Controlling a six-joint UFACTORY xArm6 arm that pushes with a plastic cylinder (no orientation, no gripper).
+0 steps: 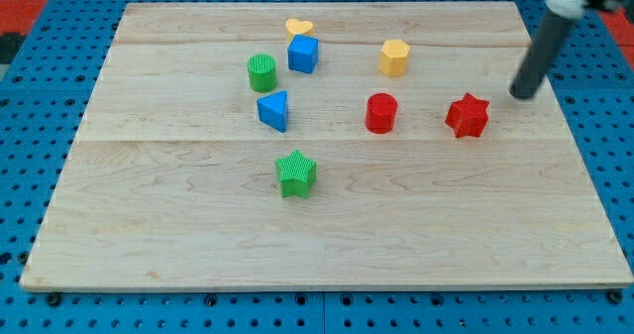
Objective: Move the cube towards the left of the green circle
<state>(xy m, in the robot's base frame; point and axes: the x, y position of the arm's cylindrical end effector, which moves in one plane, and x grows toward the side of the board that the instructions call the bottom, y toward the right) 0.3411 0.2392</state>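
The blue cube (303, 54) sits near the view's top centre of the wooden board (198, 235), just right of and slightly above the green cylinder (262, 72). A yellow heart (299, 27) lies right behind the cube. My tip (519, 95) is far to the view's right, just above and to the right of the red star (468, 115), well apart from the cube.
A blue triangular block (274, 110) lies below the green cylinder. A green star (296, 172) sits lower centre. A red cylinder (381, 112) and a yellow hexagon (393, 57) stand between the cube and my tip. Blue pegboard (40, 96) surrounds the board.
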